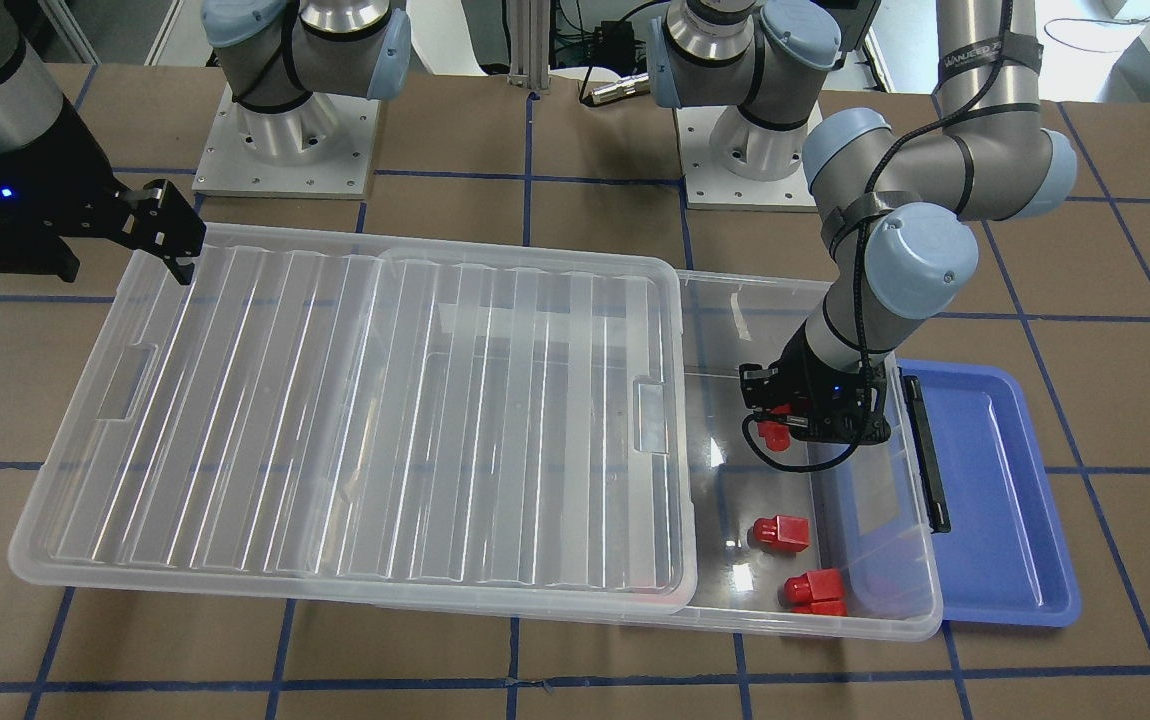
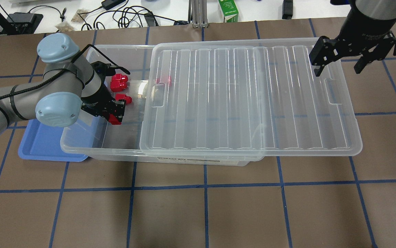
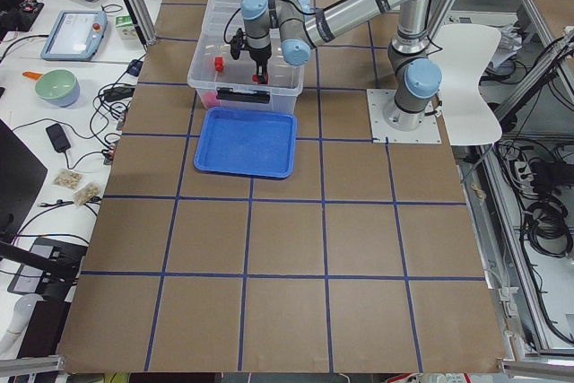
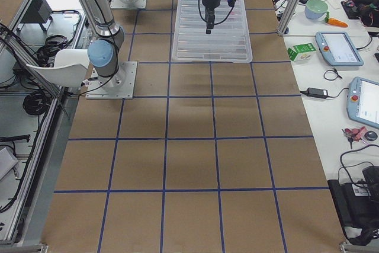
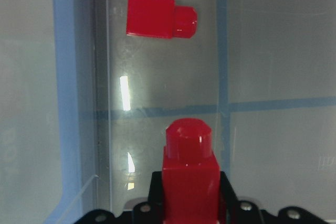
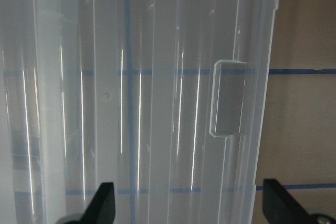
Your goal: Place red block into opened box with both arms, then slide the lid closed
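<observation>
Left wrist-mounted: your left gripper (image 5: 189, 208) clamps the red block (image 5: 189, 163) inside the box (image 2: 81, 150); right gripper (image 6: 191, 204) gapes wide over the lid (image 6: 157, 77).

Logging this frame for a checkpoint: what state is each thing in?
Box, open at one end.
Lid, slid aside, covering most of the box.
Left gripper, shut on the red block.
Right gripper, open, above the lid.
Loose blocks, at least three, lying in the box.
</observation>
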You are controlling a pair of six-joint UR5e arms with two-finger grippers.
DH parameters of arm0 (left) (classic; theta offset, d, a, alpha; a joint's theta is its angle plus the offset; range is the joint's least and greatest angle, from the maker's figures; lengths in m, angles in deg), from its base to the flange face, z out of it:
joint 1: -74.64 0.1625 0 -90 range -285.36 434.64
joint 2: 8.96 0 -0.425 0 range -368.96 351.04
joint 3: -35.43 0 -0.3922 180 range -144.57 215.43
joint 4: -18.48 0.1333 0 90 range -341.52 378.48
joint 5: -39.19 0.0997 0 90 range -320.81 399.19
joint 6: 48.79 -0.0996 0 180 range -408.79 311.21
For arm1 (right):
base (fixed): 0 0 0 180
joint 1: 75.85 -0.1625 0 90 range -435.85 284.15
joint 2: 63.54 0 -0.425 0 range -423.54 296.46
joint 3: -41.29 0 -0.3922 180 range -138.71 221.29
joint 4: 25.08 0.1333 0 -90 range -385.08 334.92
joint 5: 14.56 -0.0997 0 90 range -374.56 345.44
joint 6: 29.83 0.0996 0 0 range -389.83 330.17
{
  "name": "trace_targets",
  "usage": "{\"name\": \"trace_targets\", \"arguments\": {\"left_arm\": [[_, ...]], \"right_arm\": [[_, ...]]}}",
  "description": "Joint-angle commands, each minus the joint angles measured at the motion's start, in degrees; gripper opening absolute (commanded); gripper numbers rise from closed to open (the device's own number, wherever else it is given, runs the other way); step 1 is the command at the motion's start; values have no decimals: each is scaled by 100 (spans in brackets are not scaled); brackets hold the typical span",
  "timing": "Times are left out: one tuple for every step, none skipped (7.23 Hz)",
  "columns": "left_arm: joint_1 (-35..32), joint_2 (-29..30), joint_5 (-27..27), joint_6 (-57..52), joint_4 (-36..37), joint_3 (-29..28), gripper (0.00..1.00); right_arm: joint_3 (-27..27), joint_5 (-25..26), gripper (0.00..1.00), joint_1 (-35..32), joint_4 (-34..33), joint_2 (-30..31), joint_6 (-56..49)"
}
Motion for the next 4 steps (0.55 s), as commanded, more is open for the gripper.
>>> {"name": "trace_targets", "arguments": {"left_arm": [[-35,260,2,6,311,106,0],[-44,375,-7,6,434,106,0],[-44,454,2,-29,496,106,27],[-44,490,2,-64,497,123,70]], "right_arm": [[-10,2,100,0,-7,29,-4],[-10,2,100,0,-15,21,-4],[-10,2,100,0,-85,29,-4],[-10,2,100,0,-77,47,-4]]}}
